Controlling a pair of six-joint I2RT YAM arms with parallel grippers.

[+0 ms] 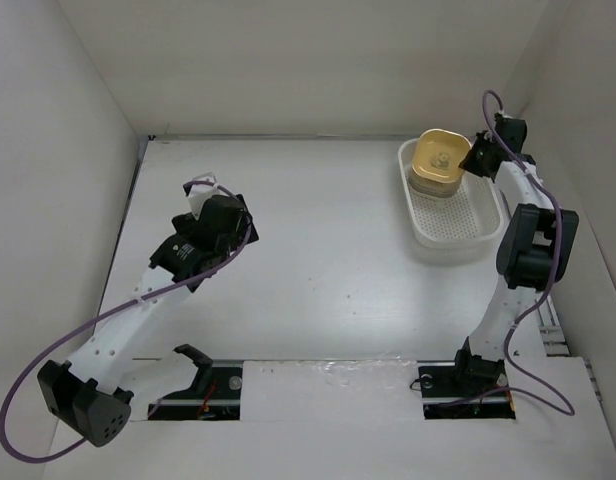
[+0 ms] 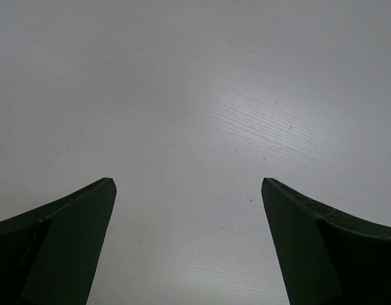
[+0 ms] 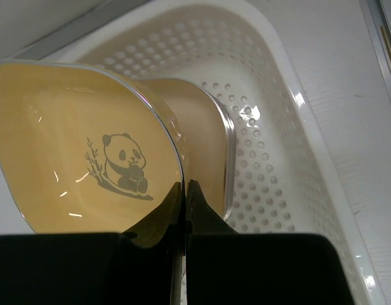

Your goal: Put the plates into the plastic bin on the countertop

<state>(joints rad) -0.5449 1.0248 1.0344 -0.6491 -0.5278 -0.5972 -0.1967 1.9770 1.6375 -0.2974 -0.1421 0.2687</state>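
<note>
Evidently finishing up, the right fingers [image 3: 205, 219] are pinching a yellow-orange rounded-square dish [image 3: 75, 159] by its rim over the stacked dishes [image 3: 208, 133] in the white perforated plastic bin [image 3: 278, 127], while the left fingers [image 2: 68, 235] are hanging wide apart over the white desk [image 2: 195, 76], no dishes lying there.

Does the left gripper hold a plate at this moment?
No, the left gripper is open, and only the bare countertop shows between its fingers.
</note>
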